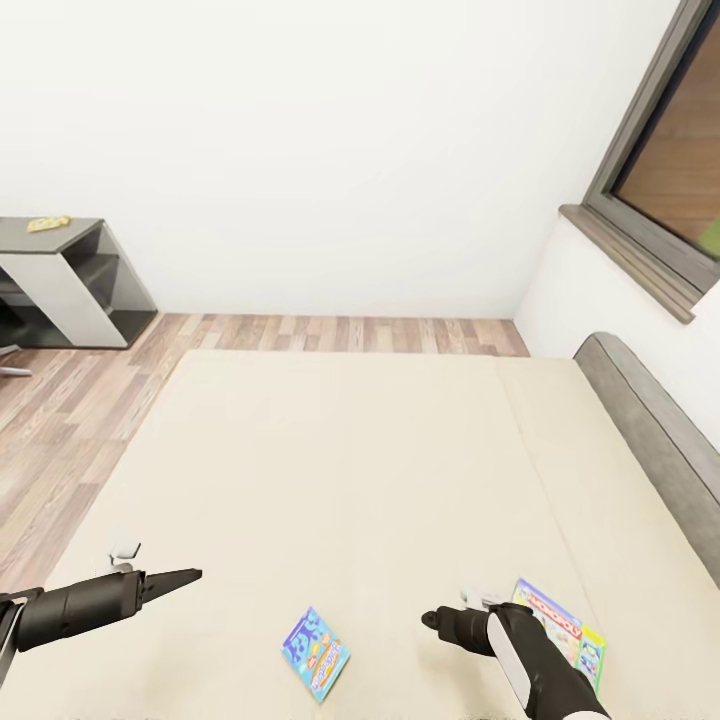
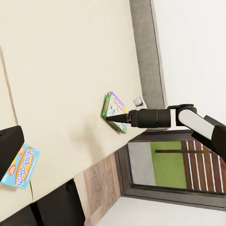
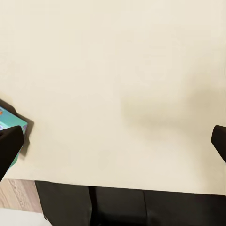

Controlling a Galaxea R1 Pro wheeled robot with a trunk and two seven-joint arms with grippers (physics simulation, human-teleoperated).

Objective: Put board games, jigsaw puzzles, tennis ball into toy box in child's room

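You can read "MONOPOLY" on the green-edged game carton lying on the bed. The lettering on the blue game carton reads "Balderdash".

A bedroom in a home: a wide cream bed with a grey padded headboard at the right fills the lower frame. Behind it lie plank floor, bare white walls and a dark-framed window at upper right. Two colourful game cartons on the bed suggest a child's room; a grey shelf unit stands at left.
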